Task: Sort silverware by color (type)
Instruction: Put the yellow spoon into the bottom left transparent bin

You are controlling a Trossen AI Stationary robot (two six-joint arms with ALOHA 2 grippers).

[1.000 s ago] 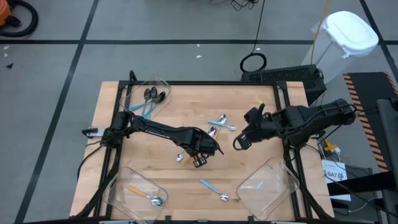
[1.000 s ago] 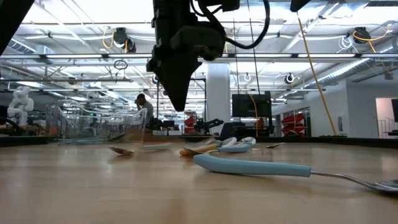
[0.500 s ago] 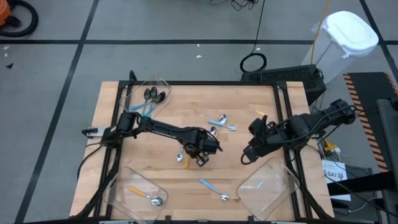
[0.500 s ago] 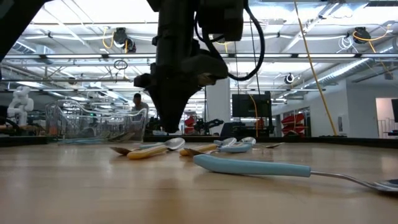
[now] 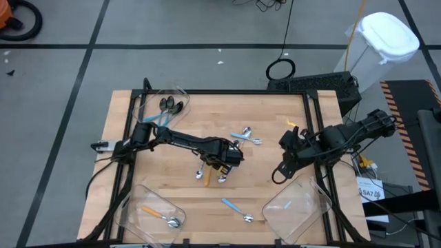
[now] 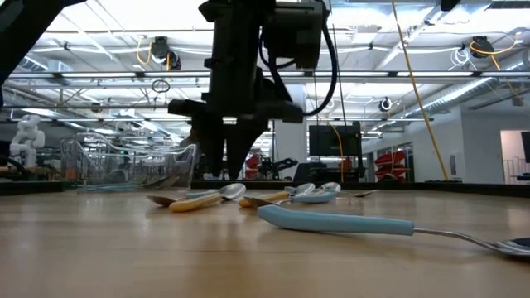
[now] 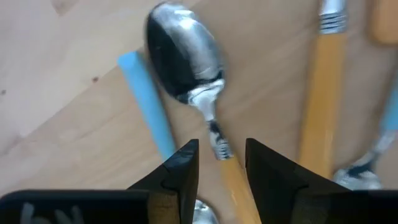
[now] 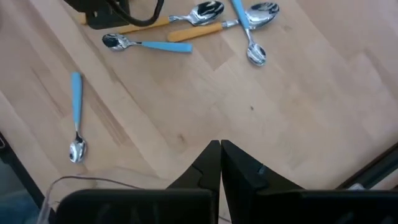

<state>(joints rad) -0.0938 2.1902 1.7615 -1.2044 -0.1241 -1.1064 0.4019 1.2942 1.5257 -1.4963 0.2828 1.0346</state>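
Several spoons lie on the wooden table (image 5: 172,186). My left gripper (image 5: 220,172) points down over the middle cluster, open. In the left wrist view its fingers (image 7: 186,165) stand on either side of the neck of a silver spoon with an orange handle (image 7: 214,134), and I cannot see them touching it. Beside it lie a light-blue handle (image 7: 146,102) and a second orange handle (image 7: 320,93). In the low view the fingertips (image 6: 224,170) hang just above the spoons (image 6: 199,199). My right gripper (image 5: 278,178) is shut, above the table near the right bin, with nothing in it.
A clear bin at the far left (image 5: 162,110) holds black spoons with blue handles. The near-left bin (image 5: 131,207) holds an orange-handled spoon (image 5: 160,217). The near-right bin (image 5: 310,213) holds something light blue (image 5: 286,204). A blue-handled spoon (image 5: 236,209) lies near the front edge.
My left gripper has sunk toward the middle spoons, rolled about its own axis and opened from shut. My right gripper, still shut, has gone toward the table's near right corner, nearer the right bin.
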